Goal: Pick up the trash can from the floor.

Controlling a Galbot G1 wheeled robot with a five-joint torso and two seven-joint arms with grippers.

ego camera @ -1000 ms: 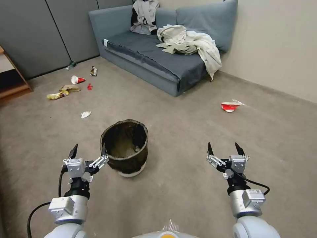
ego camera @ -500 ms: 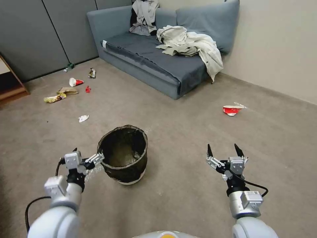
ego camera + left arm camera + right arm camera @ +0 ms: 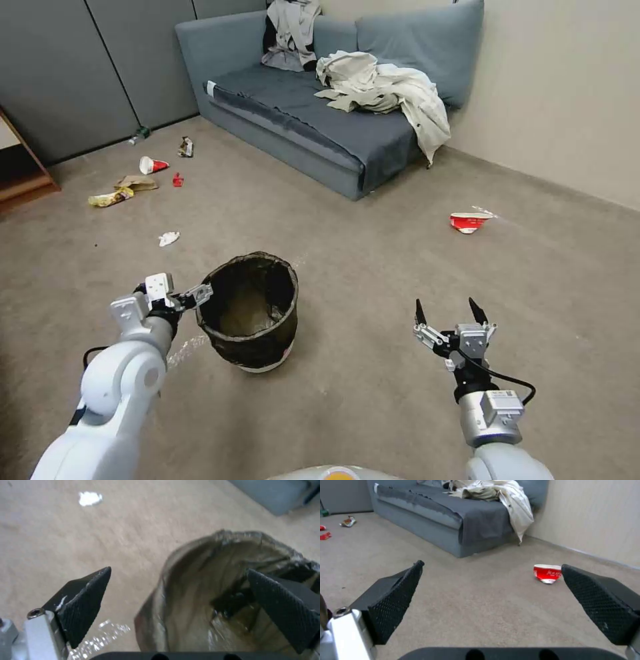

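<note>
On short-pile carpet, crinkled round trash can, left tool straddling rim

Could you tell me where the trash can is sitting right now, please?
In the head view, the trash can stands upright on the carpeted floor, left of centre before the robot. The open left gripper straddles its near-left rim, one finger inside; the sofa lies beyond.

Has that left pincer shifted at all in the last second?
Yes. The left pincer came down from beside the trash can to its rim, one finger now inside, one outside.
</note>
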